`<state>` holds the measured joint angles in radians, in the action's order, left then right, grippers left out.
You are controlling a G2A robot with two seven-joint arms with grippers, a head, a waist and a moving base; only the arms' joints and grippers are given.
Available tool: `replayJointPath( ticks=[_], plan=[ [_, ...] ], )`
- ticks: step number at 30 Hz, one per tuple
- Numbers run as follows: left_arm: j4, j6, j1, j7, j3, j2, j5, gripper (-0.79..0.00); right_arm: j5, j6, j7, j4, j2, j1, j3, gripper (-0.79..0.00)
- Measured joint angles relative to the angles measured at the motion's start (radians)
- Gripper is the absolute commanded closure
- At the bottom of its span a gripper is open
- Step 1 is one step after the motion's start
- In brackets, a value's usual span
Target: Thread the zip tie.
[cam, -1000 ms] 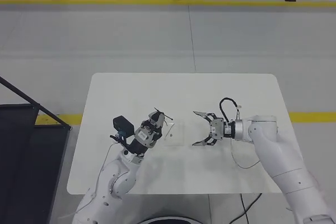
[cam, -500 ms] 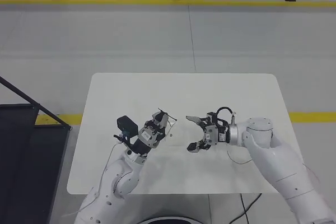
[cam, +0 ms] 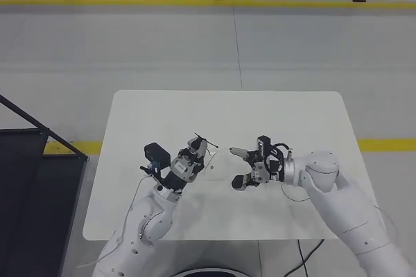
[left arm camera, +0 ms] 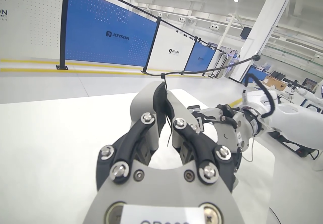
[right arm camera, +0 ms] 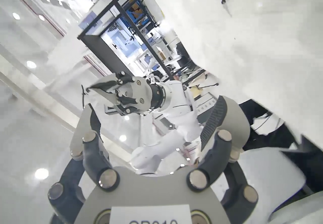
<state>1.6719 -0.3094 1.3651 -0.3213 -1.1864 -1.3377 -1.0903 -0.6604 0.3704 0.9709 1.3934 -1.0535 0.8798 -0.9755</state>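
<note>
A thin black zip tie is pinched in my left gripper, which is shut on it above the table's middle. In the left wrist view the zip tie rises from between the shut fingers of the left gripper, and a long strand runs off sideways beyond them. My right gripper stands open just to the right, facing the left one across a small gap. The right wrist view has the open right gripper aimed at the left gripper, with the zip tie at its tip.
Both grippers hover over the white table. A thin cable trails from the right arm over the table. A black panel stands left of the table, and yellow tape marks the floor.
The right gripper has moved left, closer to the left gripper, and has rolled about its wrist. The left gripper shifted slightly right early on, still holding the zip tie.
</note>
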Motion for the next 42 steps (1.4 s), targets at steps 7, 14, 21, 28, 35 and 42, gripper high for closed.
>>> replayJointPath(
  ticks=[7, 14, 21, 28, 35, 42],
  plan=[
    [0.009, 0.031, -0.006, 0.038, 0.010, -0.004, 0.017, 0.000, 0.053, -0.311, 0.081, 0.016, 0.013, 0.080, -0.046, -0.785],
    [0.010, 0.033, -0.006, 0.050, 0.012, -0.004, 0.024, 0.000, 0.062, -0.322, 0.067, 0.016, 0.014, 0.091, -0.053, -0.785],
    [0.013, 0.036, -0.004, 0.053, 0.012, -0.004, 0.026, 0.000, 0.063, -0.327, 0.071, 0.022, 0.013, 0.092, -0.051, -0.785],
    [0.025, 0.055, -0.004, 0.113, 0.014, -0.009, 0.104, 0.000, 0.129, -0.635, 0.090, 0.045, 0.012, 0.127, -0.076, -0.785],
    [0.028, 0.056, -0.006, 0.145, 0.016, -0.011, 0.148, 0.000, 0.273, -0.791, -0.039, 0.051, 0.012, 0.162, -0.086, -0.785],
    [0.031, 0.058, -0.005, 0.147, 0.018, -0.011, 0.147, 0.000, 0.266, -0.791, -0.019, 0.053, 0.011, 0.162, -0.085, -0.785]
  ],
)
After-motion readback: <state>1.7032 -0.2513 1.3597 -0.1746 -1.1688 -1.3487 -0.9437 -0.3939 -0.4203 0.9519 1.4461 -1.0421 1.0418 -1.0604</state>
